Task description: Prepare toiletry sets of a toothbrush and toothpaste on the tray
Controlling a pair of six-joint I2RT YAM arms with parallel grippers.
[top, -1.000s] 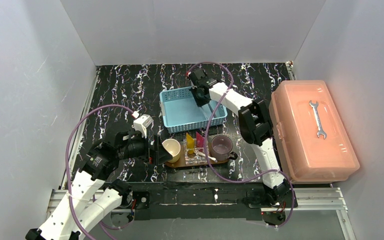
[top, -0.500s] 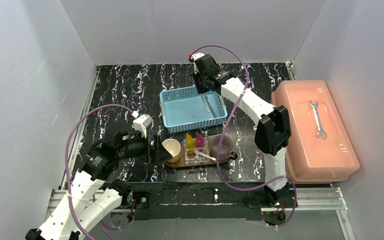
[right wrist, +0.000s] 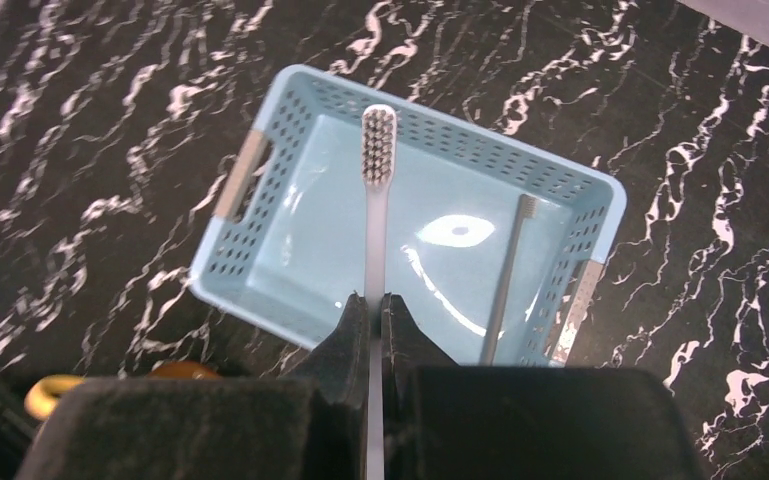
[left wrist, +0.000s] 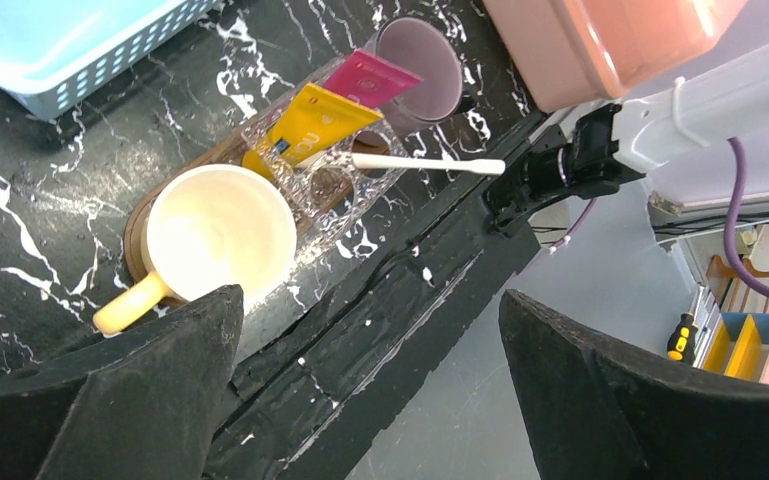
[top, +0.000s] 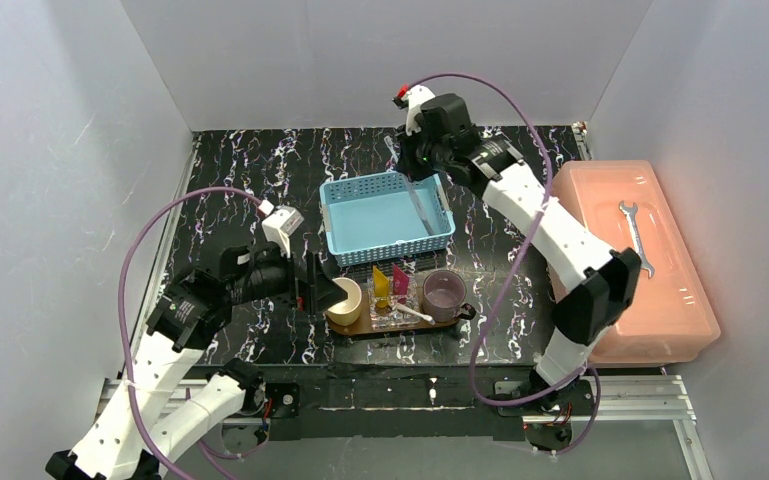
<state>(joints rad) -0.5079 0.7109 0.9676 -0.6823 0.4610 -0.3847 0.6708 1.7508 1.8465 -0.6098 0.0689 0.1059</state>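
Two toothpaste tubes, one yellow-orange tube (left wrist: 305,125) and one magenta-pink tube (left wrist: 370,78), stand in a clear holder (left wrist: 335,185) on the dark-brown wooden tray (top: 405,325) at lower centre, between one cream mug (left wrist: 220,235) and one purple cup (left wrist: 420,65). One pale whitish toothbrush (left wrist: 425,163) lies across the holder. The right gripper (right wrist: 372,320) has its jaws pinching another pale toothbrush (right wrist: 376,200) above the light-blue perforated basket (right wrist: 300,120). The right wrist view shows its bristles and one grey brush (right wrist: 508,275) inside the basket. The left gripper (left wrist: 370,390) has its jaws spread wide beside the mug.

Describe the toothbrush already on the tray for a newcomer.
On the brown tray beside the blue basket, a clear glass stands between a cream mug and a purple mug. The toothbrush is the thin white stick leaning out of it, unlike the flat yellow tube and pink tube.
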